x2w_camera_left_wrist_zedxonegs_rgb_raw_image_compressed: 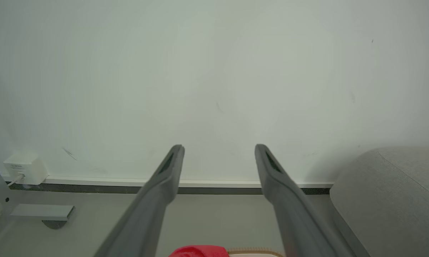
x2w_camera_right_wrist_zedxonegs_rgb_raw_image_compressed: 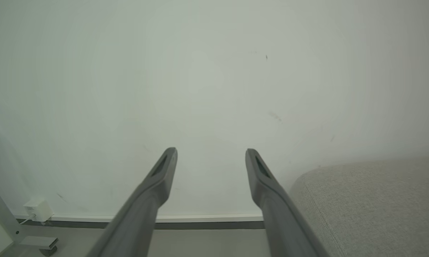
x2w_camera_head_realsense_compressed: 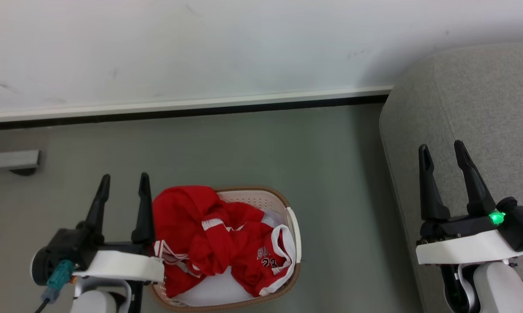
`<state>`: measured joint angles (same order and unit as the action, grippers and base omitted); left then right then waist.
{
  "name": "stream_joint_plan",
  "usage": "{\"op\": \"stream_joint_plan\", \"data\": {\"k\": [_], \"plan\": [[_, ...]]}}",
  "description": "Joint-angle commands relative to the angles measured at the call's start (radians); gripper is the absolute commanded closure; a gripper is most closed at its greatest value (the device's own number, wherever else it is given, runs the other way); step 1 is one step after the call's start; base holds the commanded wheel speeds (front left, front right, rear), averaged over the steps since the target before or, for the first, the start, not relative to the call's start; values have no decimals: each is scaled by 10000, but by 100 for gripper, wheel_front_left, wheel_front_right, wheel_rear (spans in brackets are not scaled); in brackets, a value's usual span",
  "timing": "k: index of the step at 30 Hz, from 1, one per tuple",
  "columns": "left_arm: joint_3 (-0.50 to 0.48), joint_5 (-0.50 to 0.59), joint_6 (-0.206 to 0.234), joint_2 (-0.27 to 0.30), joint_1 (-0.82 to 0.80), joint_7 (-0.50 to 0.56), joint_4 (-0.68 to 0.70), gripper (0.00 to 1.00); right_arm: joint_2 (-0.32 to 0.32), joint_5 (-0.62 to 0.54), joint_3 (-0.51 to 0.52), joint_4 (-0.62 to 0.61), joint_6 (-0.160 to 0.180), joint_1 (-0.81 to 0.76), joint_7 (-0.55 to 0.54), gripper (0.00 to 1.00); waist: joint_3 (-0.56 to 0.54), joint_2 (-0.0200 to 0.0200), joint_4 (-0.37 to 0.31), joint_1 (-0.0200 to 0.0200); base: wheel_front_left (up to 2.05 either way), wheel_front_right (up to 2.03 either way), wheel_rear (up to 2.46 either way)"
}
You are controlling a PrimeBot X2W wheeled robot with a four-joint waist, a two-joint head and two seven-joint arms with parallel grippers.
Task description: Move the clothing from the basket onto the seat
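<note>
Currently, our left gripper (x2w_camera_head_realsense_compressed: 125, 175) spread and empty just beside the basket (x2w_camera_head_realsense_compressed: 268, 201), red clothing (x2w_camera_head_realsense_compressed: 209, 234) heaped inside it, our right gripper (x2w_camera_head_realsense_compressed: 441, 145) spread, empty, by the grey seat (x2w_camera_head_realsense_compressed: 483, 100) edge

I see a grey floor (x2w_camera_head_realsense_compressed: 244, 143). The basket (x2w_camera_head_realsense_compressed: 261, 201) sits on it, near me. The big seat (x2w_camera_head_realsense_compressed: 483, 108) stands at the right. Far left, maybe a metal foot (x2w_camera_head_realsense_compressed: 11, 160).
</note>
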<state>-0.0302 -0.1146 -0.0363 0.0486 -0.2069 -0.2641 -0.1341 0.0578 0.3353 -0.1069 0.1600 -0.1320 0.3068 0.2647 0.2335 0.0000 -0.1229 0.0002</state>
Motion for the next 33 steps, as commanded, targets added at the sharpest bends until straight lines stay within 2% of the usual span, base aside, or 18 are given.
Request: {"op": "stream_joint_plan", "data": {"k": [1, 11, 17, 23, 33], "plan": [[-28, 21, -58, 35, -191, -7, -89, 0, 34, -27, -3, -84, 24, 176, -5, 0, 419, 0, -166, -2, 0, 0, 0], [-41, 241, -469, 36, -1224, -7, -1242, 0, 68, -48, 75, -421, 24, 835, -5, 0, 1578, 0, -600, -2, 0, 0, 0], [162, 290, -686, 81, -1912, -7, -2382, 0, 12, -35, 230, -655, 24, 1089, -5, 0, 2297, 0, -780, -2, 0, 0, 0], [696, 308, -859, 278, -2903, -5, -4264, 0, -37, -81, 384, -911, 24, 1353, -5, 0, 3069, 0, -848, -2, 0, 0, 0], [1506, -313, -941, 557, -4808, 75, -8064, 0, -74, 250, 432, -1241, 25, 1887, -5, 0, 4143, 0, -1233, -2, 0, 0, 0]]}}
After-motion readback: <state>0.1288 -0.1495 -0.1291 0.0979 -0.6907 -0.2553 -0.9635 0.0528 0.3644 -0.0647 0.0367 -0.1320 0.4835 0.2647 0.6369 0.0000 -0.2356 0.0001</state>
